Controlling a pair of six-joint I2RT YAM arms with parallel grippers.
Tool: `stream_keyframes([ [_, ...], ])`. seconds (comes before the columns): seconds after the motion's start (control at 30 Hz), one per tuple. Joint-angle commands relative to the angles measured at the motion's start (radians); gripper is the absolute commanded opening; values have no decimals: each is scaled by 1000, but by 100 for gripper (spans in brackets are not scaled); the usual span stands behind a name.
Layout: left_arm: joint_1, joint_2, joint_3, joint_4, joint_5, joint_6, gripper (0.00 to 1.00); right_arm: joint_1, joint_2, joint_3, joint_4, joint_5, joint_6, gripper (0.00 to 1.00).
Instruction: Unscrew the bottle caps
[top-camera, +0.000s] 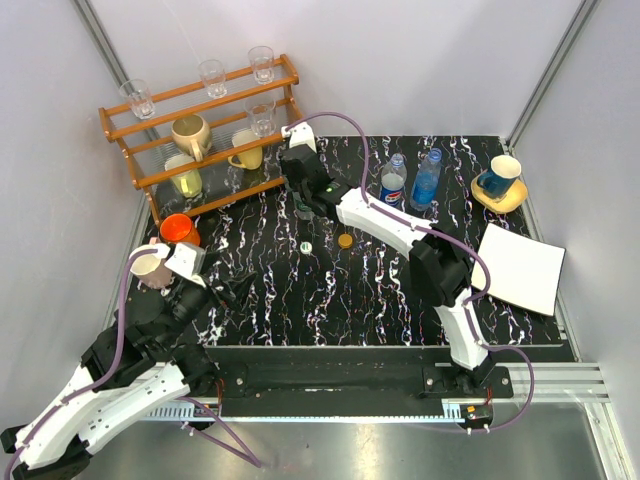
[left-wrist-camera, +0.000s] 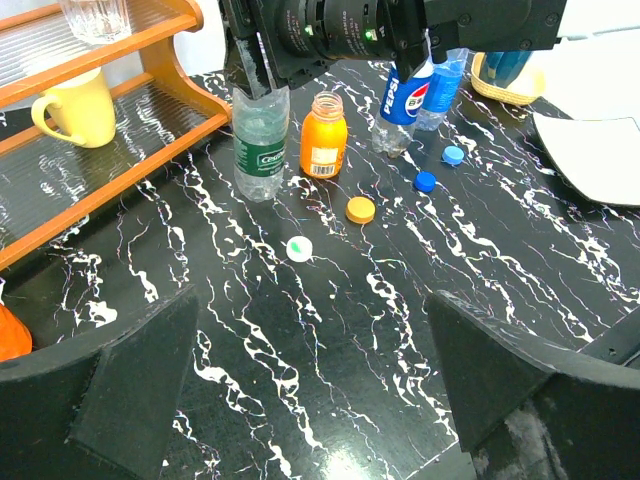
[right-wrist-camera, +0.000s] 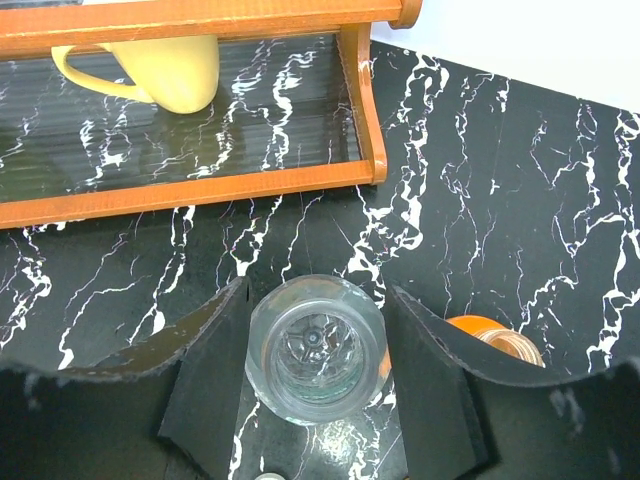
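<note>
You're over a black, white-veined marble table (top-camera: 300, 300), boxed in by pale walls (top-camera: 420, 60) at the back and both sides. The wooden rack (top-camera: 200, 130) stands in the far left corner, so take every position from it. A white plate (top-camera: 520, 268) lies well to the rack's right, at the table's right edge.

Your right arm reaches across to the rack's front right foot. There the right gripper (right-wrist-camera: 317, 292) straddles the green-label bottle (left-wrist-camera: 260, 150), one finger on each side of its upper part. The bottle stands upright just in front of the rack's end post, its open mouth facing straight up at the wrist camera. The fingers sit tight against its shoulders, and you cannot tell whether they press the plastic or only flank it.

Just right of it, away from the rack, the squat orange bottle (left-wrist-camera: 323, 140) stands upright and open-mouthed, a narrow gap between the two. Further right, the blue-red label bottle (left-wrist-camera: 403, 100) and the translucent blue bottle (left-wrist-camera: 441, 88) stand side by side, with their tops showing beyond the arm.

Your left gripper (left-wrist-camera: 310, 297) hangs on the near side of the rack, jaws spread wide, with only marble between them.

The rack's lower rail runs close behind the right fingers, and the room to move lies on the near side. Four loose caps lie there, in order from the rack: white-green cap (left-wrist-camera: 299, 248), orange cap (left-wrist-camera: 360, 209), dark blue cap (left-wrist-camera: 425, 181), light blue cap (left-wrist-camera: 453, 155).
</note>
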Motion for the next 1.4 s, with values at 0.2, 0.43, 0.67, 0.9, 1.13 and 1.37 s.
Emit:
stream_keyframes([
  [0.2,3,21,5,40,7,-5,99,-12,-73,-9,-3,6,9,61],
  [0.43,3,23,4,40,6,-5,99,-20,-75,-1,-3,-3,8,64],
  [0.67,3,24,5,41,7,-5,99,-20,-67,26,-19,-8,3,72],
  [0.9,3,21,2,41,9,-5,99,-21,-64,30,-25,-11,8,75],
  [1.13,3,20,2,40,12,-4,99,-20,-59,37,-28,-15,8,75],
  [1.37,3,21,2,41,13,-4,99,-20,-64,31,-30,-19,14,75],
])
